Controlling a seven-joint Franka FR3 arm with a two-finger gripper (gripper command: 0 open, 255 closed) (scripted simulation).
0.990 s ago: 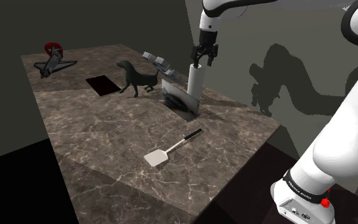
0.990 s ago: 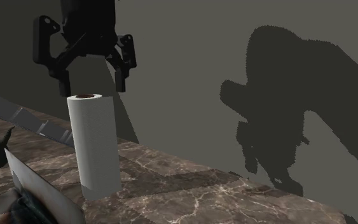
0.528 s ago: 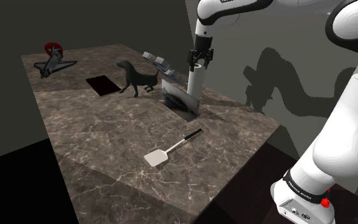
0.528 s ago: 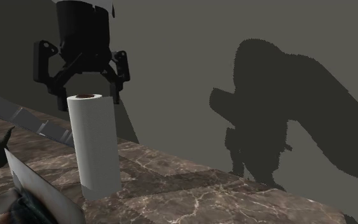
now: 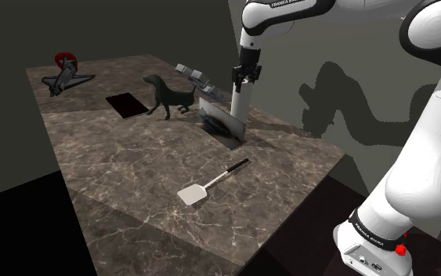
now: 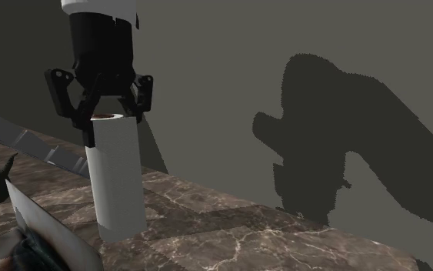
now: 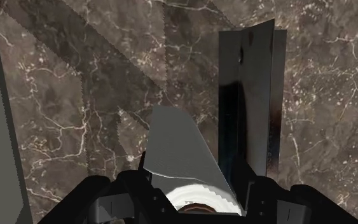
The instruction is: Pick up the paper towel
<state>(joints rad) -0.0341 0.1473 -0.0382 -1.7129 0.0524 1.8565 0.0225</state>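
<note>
Grasp step: end effector [image 6: 113,125], spread apart, straddles the top of the paper towel [image 6: 118,185]; next it should close and lift.

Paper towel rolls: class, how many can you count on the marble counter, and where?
1. The paper towel roll stands upright on the counter near the wall, the gripper around its top. Another hidden one seems unlikely.

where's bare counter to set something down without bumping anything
Widest bare stretch of the counter lies between the dark rectangle and the spatula, toward the shoulder view's left. A smaller one lies past the spatula on that view's right. Crowded by the wall: dog figure, paper towel under the gripper, shiny panel beside it.
</note>
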